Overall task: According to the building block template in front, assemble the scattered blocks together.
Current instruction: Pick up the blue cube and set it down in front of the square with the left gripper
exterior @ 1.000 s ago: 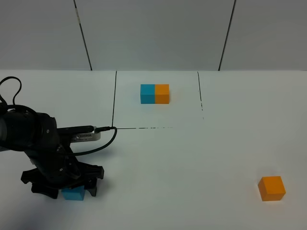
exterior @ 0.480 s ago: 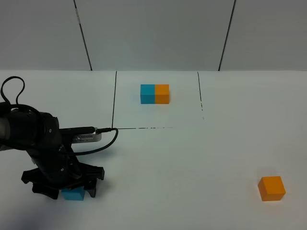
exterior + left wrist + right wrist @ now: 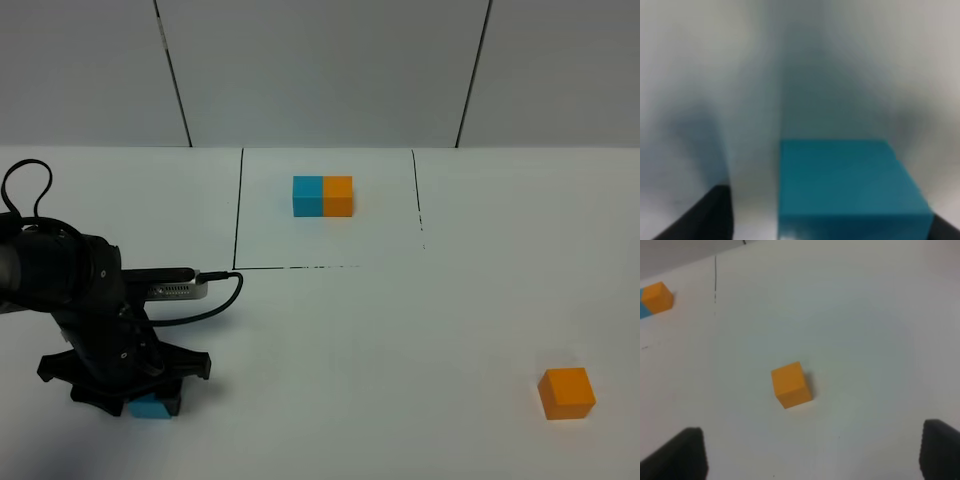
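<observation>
The sky-blue cube point(image 3: 150, 407) lies at the front left of the white table, mostly hidden under my left gripper point(image 3: 148, 398). In the left wrist view the cube point(image 3: 850, 190) sits between the two dark fingers point(image 3: 705, 215); there is a gap on one side, and my left gripper point(image 3: 832, 212) is open around it. The orange cube point(image 3: 567, 392) lies alone at the front right. It shows in the right wrist view point(image 3: 791, 384), ahead of my open, empty right gripper point(image 3: 815, 460). The template point(image 3: 323, 196), a joined blue and orange bar, stands inside the black-lined square at the back.
The black lines of the square point(image 3: 238, 210) run across the table's back middle. A black cable point(image 3: 215, 300) loops from the left arm. A grey panelled wall point(image 3: 320, 70) closes the far side. The template's orange end shows in the right wrist view point(image 3: 657, 297).
The left arm has sunk lower over the sky-blue cube, which now shows less under the gripper. The orange cube and the template have not moved.
</observation>
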Motion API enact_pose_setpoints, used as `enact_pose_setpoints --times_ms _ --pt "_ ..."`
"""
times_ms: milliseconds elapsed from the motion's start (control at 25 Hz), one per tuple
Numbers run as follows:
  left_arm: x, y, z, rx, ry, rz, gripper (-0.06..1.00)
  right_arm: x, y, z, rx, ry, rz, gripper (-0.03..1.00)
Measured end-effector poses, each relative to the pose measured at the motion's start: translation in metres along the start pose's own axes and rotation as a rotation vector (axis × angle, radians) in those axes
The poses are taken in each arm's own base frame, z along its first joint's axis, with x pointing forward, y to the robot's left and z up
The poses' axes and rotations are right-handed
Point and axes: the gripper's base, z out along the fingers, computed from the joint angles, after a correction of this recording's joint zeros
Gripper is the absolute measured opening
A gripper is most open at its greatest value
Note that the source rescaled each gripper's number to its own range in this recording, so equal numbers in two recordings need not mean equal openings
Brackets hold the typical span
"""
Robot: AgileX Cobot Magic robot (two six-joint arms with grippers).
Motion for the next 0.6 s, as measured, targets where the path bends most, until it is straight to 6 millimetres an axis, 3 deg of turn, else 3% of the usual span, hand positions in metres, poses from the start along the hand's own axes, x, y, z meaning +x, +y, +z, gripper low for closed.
enact_pose_setpoints --times_ms 120,440,600 --pt "0.001 0.0 0.0 -0.001 0.011 -0.002 0.0 0.0 0.0 0.0 0.0 0.0 0.0 0.71" --pt "0.002 -0.001 -0.003 0.004 0.029 0.001 0.0 0.0 0.0 0.0 0.0 0.0 0.0 0.71" --pt "-0.008 -0.004 -0.026 0.003 0.007 0.133 0.0 0.0 0.0 0.0 0.0 0.0 0.0 0.71"
